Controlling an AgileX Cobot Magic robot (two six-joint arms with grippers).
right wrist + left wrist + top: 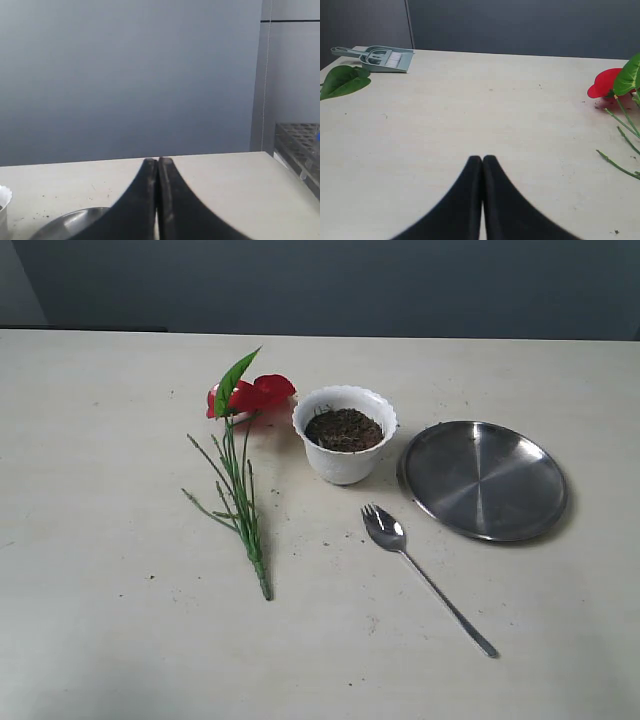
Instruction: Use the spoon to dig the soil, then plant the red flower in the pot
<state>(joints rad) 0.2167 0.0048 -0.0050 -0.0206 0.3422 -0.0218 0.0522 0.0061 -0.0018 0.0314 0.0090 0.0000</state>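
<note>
Spoon (420,570) beside pot (344,435) (flower (243,455) lying flat).

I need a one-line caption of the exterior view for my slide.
Red flower lies left of the pot of soil; spoon in front, steel plate at right.

Glossy red flower (262,390) with green leaf and stems, white pot (345,466), dark brown soil (344,429), shiny silver spoon (386,530), grey plate (484,480), cream bench (100,590), black left claw (482,159) and right claw (158,161)
</note>
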